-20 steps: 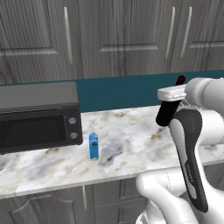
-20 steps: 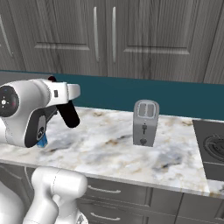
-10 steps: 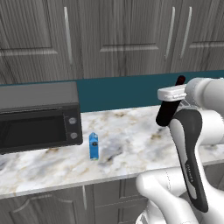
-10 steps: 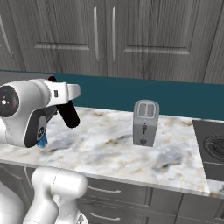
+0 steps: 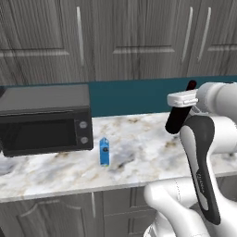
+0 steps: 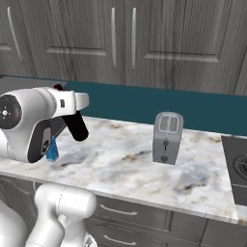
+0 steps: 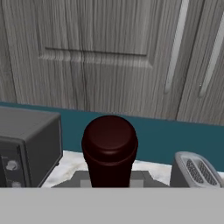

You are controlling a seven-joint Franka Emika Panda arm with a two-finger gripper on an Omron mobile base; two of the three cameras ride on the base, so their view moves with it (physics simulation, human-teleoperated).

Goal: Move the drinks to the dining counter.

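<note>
Two base cameras split the scene for you: the left shows the microwave (image 5: 44,118) beside the blue carton (image 5: 104,151), the right shows the toaster (image 6: 167,138). Both appliances stand on a marble countertop (image 5: 139,148) under grey cabinets (image 5: 115,37). Your gripper (image 7: 109,181) is clenched on the dark bottle (image 7: 109,146), raised above the countertop.

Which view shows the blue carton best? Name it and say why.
The left base view: the blue carton stands upright and unobstructed on the marble counter, right of the microwave. In the right base view just a blue sliver peeks from behind the arm.
</note>
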